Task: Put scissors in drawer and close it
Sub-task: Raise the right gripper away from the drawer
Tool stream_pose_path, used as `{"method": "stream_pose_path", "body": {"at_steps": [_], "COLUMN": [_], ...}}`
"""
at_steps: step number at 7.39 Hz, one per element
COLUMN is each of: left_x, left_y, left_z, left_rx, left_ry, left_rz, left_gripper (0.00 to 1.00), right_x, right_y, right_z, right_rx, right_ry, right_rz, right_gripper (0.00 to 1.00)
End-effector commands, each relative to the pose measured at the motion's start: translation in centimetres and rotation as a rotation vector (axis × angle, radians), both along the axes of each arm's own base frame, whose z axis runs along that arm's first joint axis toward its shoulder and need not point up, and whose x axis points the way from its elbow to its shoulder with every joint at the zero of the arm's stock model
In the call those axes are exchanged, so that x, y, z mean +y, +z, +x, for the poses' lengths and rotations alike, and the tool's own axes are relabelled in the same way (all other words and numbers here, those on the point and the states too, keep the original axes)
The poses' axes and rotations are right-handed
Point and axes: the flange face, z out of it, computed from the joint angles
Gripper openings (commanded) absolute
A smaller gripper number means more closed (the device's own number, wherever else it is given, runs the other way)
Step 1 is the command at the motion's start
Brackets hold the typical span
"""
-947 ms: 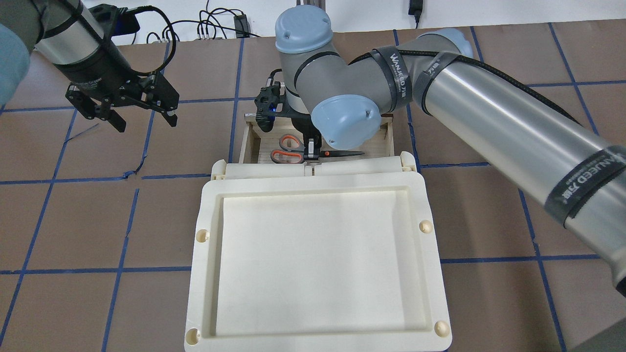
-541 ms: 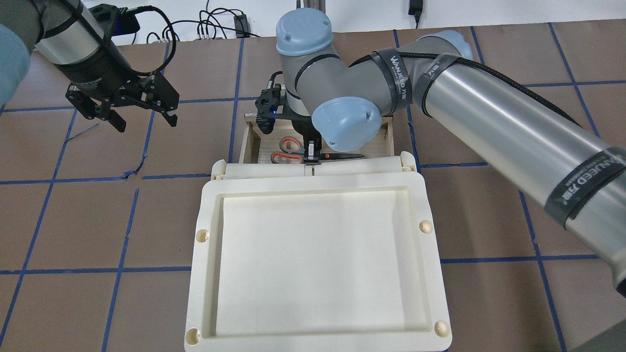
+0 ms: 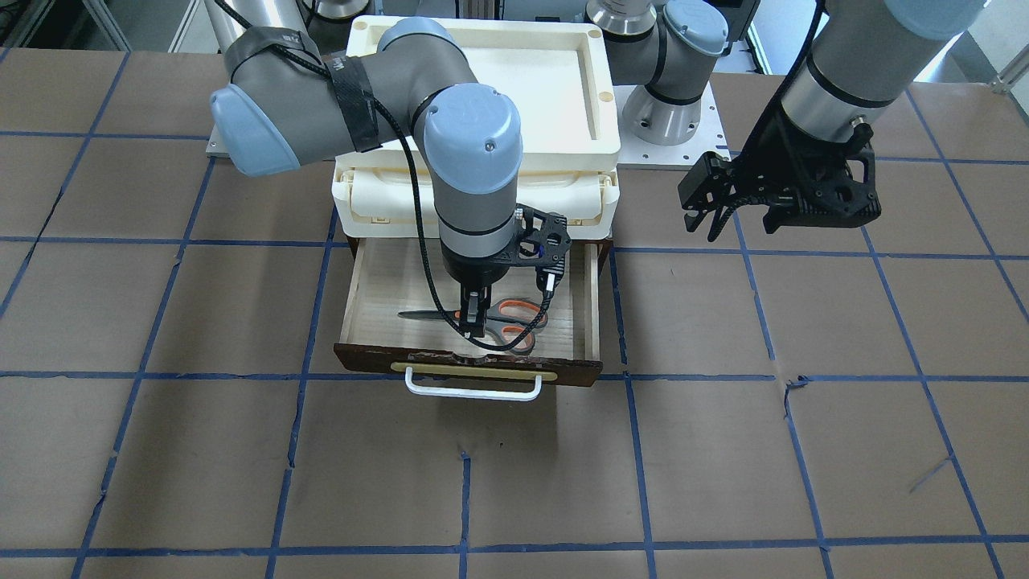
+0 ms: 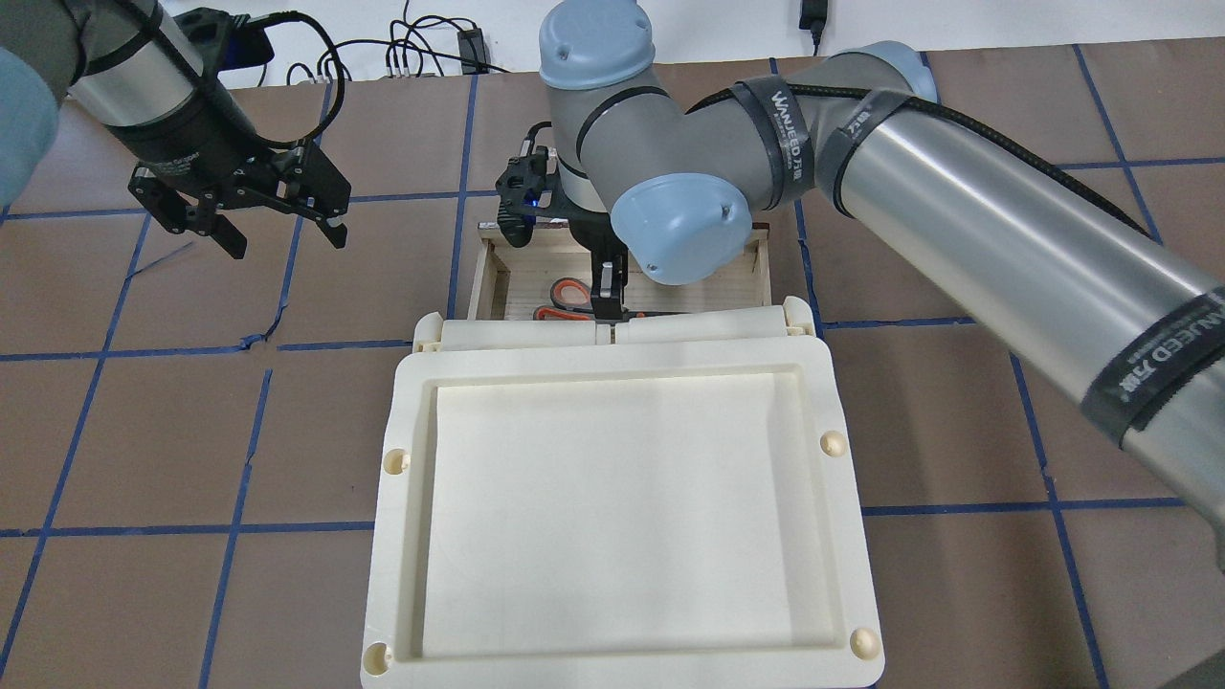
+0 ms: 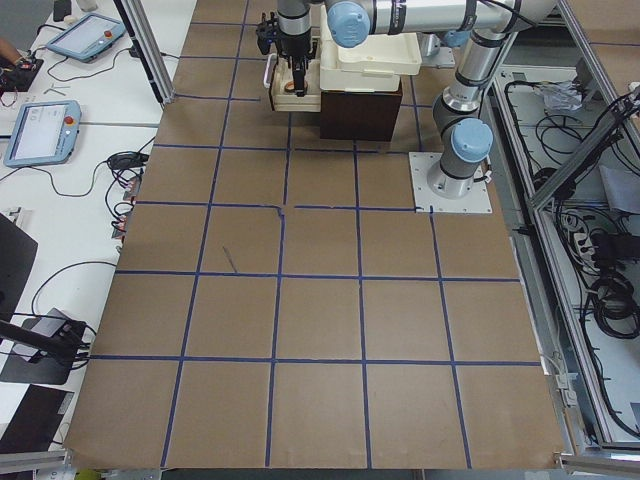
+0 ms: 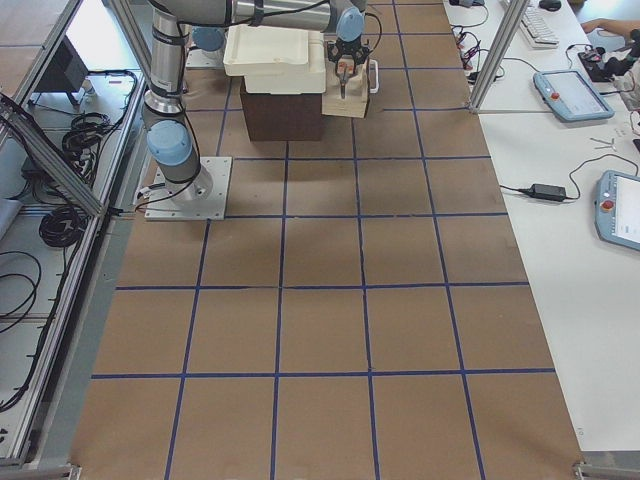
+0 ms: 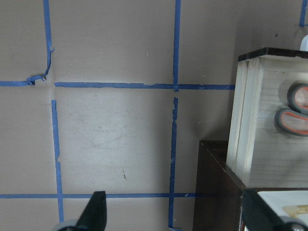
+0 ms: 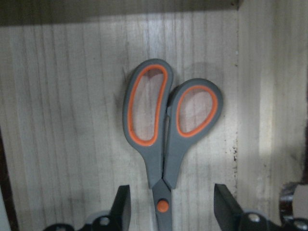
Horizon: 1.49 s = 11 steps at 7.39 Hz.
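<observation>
— What is the table like?
— The table (image 3: 723, 466) is brown and flat, ruled into big squares by blue tape (image 3: 884, 376). The tape is ragged in spots, with a tear (image 3: 792, 384) at one crossing.
— And what stands on it?
— A dark chest (image 5: 360, 118) stands on it, with its drawer (image 3: 470, 363) pulled out over the surface. Just beside the chest lies a pale plate (image 5: 430, 200) under an arm's base.

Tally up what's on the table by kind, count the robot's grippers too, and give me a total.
Scissors: 1
Drawer: 1
Cream tray box: 1
Grippers: 2 (left gripper, right gripper)
Total: 5
</observation>
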Motion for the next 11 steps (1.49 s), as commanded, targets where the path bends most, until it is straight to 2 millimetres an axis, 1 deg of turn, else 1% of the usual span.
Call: {"method": "stream_pose_path", "body": {"at_steps": [1, 2, 3, 4, 5, 6, 7, 8, 9, 10, 11], "left_x": [0.1, 0.1, 0.2, 0.2, 0.2, 0.3, 0.3, 0.2, 0.2, 0.2, 0.2], "left_y": [0.0, 0.1, 0.2, 0.1, 0.2, 0.2, 0.2, 0.2, 0.0, 0.0, 0.0], "left_z": [-0.1, -0.1, -0.1, -0.1, -0.3, -0.4, -0.3, 0.0, 0.1, -0.1, -0.1], "left_rx": [0.000, 0.000, -0.001, -0.001, -0.005, -0.003, -0.006, -0.012, -0.012, 0.002, -0.006], "left_ry": [0.001, -0.001, 0.017, 0.006, -0.004, -0.007, -0.009, -0.011, -0.026, -0.033, -0.035], "left_rz": [0.002, -0.001, -0.002, -0.001, -0.001, 0.000, 0.001, 0.001, 0.005, 0.000, 0.007], "left_gripper": [1.00, 1.00, 1.00, 1.00, 1.00, 1.00, 1.00, 1.00, 1.00, 1.00, 1.00], "right_x": [0.4, 0.0, -1.1, -1.5, -1.4, -0.8, -0.3, 0.2, 0.8, 1.8, 2.7], "right_y": [4.7, 7.1, 10.1, 11.6, 12.4, 14.0, 14.7, 15.5, 16.3, 16.8, 17.7], "right_z": [-1.6, -4.2, -9.3, -13.6, -17.8, -21.2, -22.9, -23.2, -23.4, -23.6, -24.0], "right_rx": [-0.014, 0.004, -0.013, -0.011, 0.014, 0.015, 0.011, -0.005, -0.017, -0.006, -0.011], "right_ry": [-0.133, -0.181, -0.333, -0.442, -0.536, -0.709, -0.860, -1.050, -1.239, -1.304, -1.399], "right_rz": [-0.058, -0.100, -0.136, -0.129, -0.076, -0.075, -0.069, -0.075, -0.081, -0.054, -0.054], "right_gripper": [0.69, 0.70, 0.75, 0.79, 0.82, 0.88, 0.91, 0.99, 1.00, 1.00, 1.00]}}
